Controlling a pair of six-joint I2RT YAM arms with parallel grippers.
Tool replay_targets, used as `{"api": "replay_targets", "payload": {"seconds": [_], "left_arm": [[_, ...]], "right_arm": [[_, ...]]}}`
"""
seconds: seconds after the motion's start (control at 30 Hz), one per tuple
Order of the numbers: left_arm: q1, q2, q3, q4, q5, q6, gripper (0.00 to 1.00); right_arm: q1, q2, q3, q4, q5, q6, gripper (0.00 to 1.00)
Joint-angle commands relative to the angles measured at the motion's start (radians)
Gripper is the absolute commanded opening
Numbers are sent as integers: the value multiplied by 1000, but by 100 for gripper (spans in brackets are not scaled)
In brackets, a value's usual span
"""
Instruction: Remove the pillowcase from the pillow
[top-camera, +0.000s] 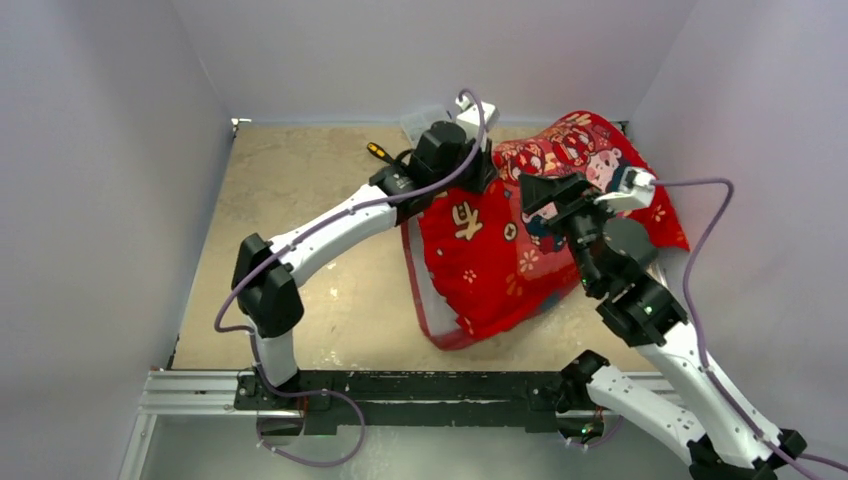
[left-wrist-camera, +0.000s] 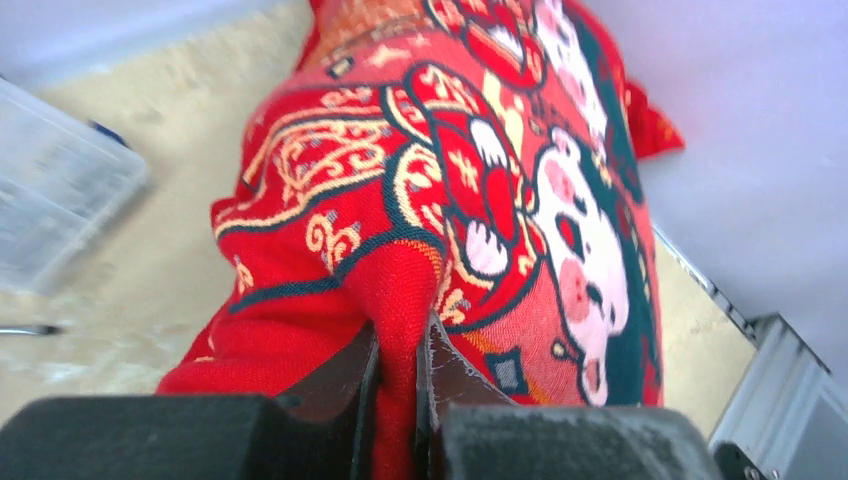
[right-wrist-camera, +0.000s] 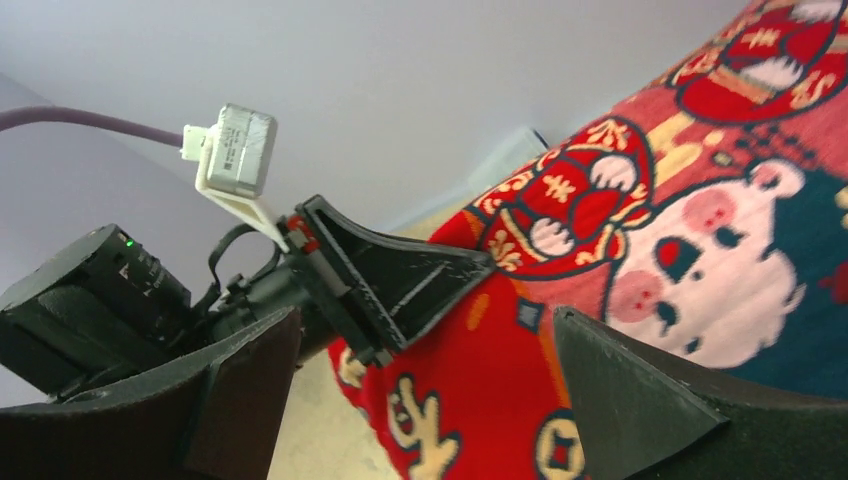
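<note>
The red printed pillowcase (top-camera: 520, 250) lies bunched at the right of the table, its far end raised towards the back wall. The white pillow is hidden inside it; only a pale strip (top-camera: 421, 285) shows at the near left edge, and I cannot tell whether it is pillow or lining. My left gripper (top-camera: 484, 176) is shut on a raised fold of the pillowcase (left-wrist-camera: 400, 290), which stands pinched between its fingers (left-wrist-camera: 340, 385). My right gripper (top-camera: 551, 208) is open and empty just above the pillowcase (right-wrist-camera: 500, 400), close to the right of the left gripper's finger (right-wrist-camera: 400, 275).
A screwdriver with an orange and black handle (top-camera: 380, 152) lies at the back of the tan table. A clear plastic box (top-camera: 425, 120) stands by the back wall and also shows in the left wrist view (left-wrist-camera: 60, 190). Walls close in on three sides.
</note>
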Motion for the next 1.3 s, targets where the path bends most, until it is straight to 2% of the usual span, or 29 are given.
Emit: {"api": "replay_targets", "payload": {"seconds": [0.0, 0.13, 0.27, 0.4, 0.5, 0.63, 0.8, 0.93, 1.07, 1.17, 1.27], "left_arm": [[14, -158, 205, -5, -218, 114, 0], [15, -220, 298, -49, -289, 150, 0], [15, -286, 318, -49, -389, 218, 0], [16, -328, 323, -91, -605, 348, 0], [41, -399, 290, -78, -753, 333, 0], [124, -487, 245, -66, -731, 247, 0], [154, -514, 234, -99, -772, 227, 0], [156, -565, 128, -122, -839, 203, 0], [157, -646, -59, -156, -936, 148, 0], [157, -723, -199, -264, -977, 22, 0], [157, -812, -342, -381, -924, -133, 0]], "right_arm": [[1, -104, 33, 118, -18, -80, 99], [2, -193, 3, 181, -44, -116, 99], [2, -219, -16, 211, -60, -139, 99], [2, -183, -10, 195, -66, -130, 99], [1, -166, -21, 195, -82, -128, 99], [1, -130, -31, 213, -113, -127, 99], [1, -35, -46, 251, -208, -151, 99], [1, 108, -118, 319, -400, -219, 99], [1, 215, -152, 384, -610, -232, 99], [1, 241, -202, 502, -699, -261, 99], [2, 268, -240, 591, -732, -257, 99]]}}
